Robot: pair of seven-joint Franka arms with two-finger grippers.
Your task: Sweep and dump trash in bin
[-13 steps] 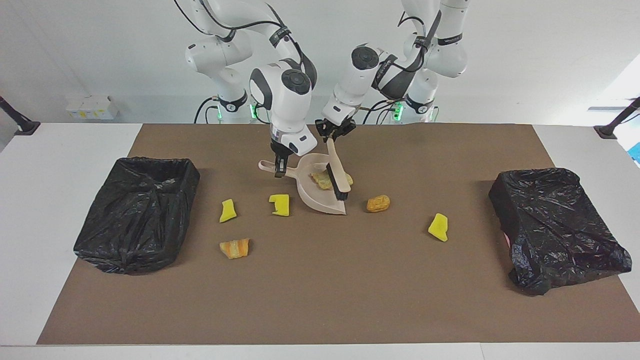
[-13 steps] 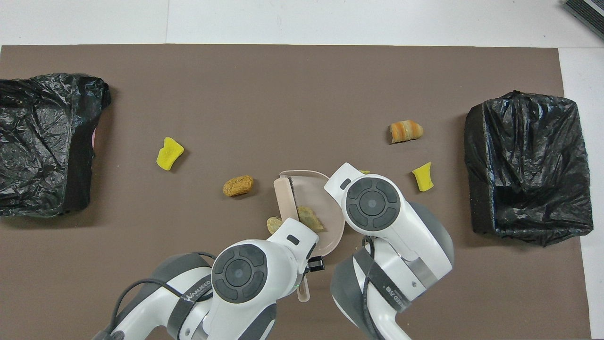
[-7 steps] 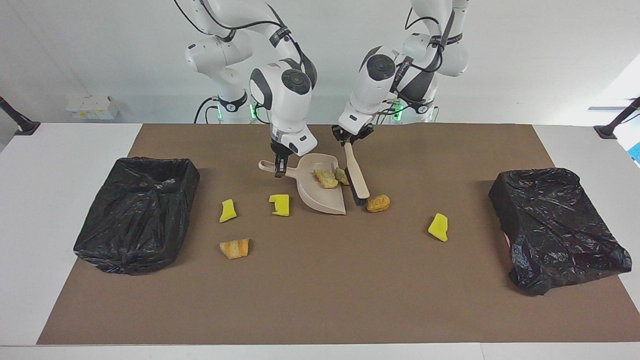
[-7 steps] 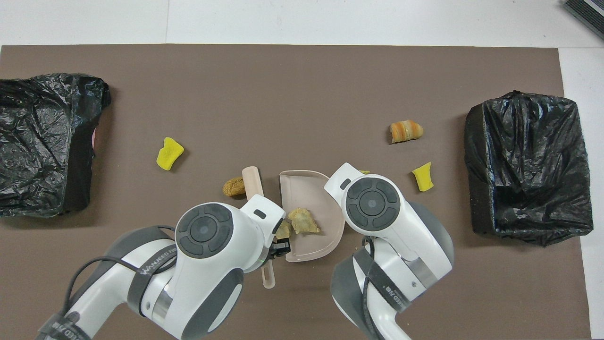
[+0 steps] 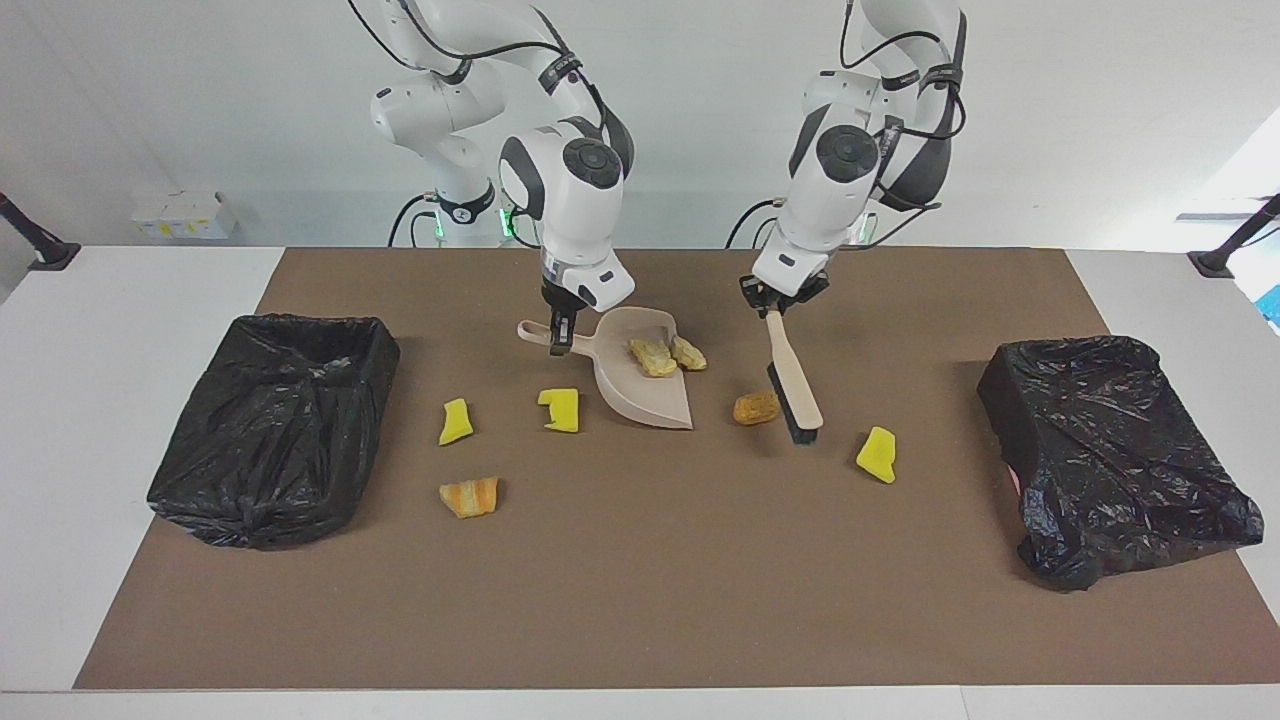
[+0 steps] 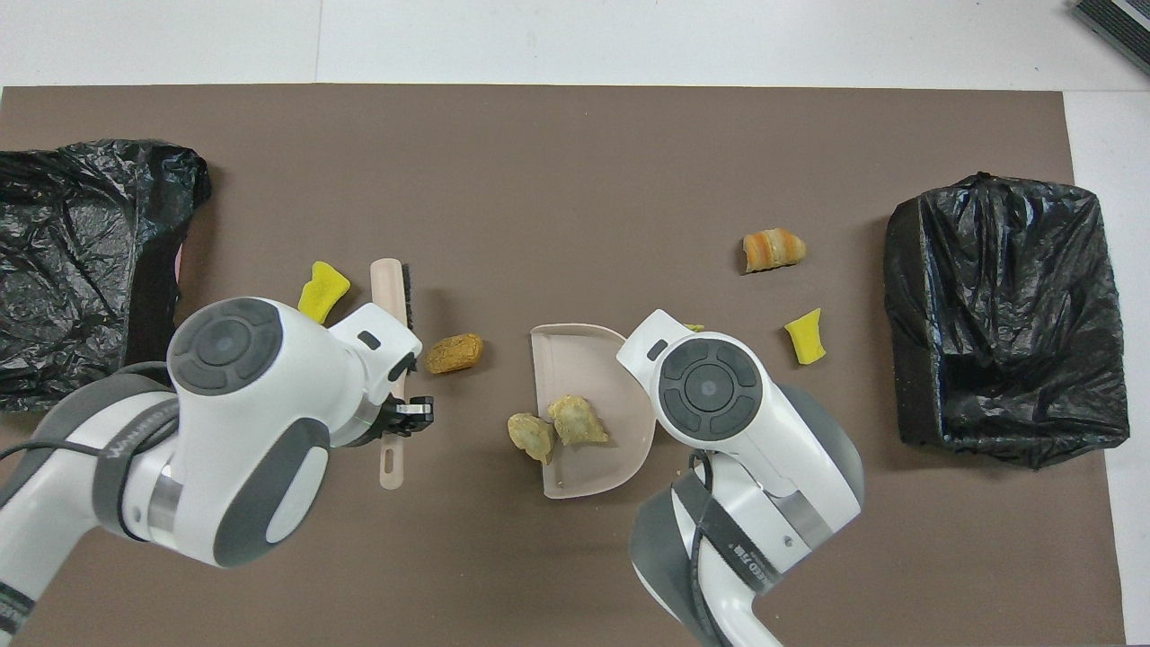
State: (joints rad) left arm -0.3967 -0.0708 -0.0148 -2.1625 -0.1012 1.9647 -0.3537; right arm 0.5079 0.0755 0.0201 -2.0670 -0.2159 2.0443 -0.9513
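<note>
Brown mat (image 5: 640,590) covering the counter, right gripper (image 5: 561,342) fingers gripping the dustpan (image 5: 640,385) handle and hiding one yellow scrap (image 6: 694,327) from above, left gripper (image 5: 778,300) fingers gripping the brush (image 5: 793,385).

Two white arms (image 5: 560,190) with dark grey joint caps and black cables.

Seven scraps of trash can be counted. Two tan bread-like lumps (image 5: 667,356) are found side by side at the dustpan's open edge, one inside and the other mostly outside. An orange-brown lump (image 5: 756,407) is seen just beside the brush (image 5: 795,385) bristles. One yellow chunk (image 5: 877,454) is spotted toward the left arm's end, two more yellow chunks (image 5: 559,410) toward the right arm's, and a striped orange piece (image 5: 470,496) farther from the robots than those two.
</note>
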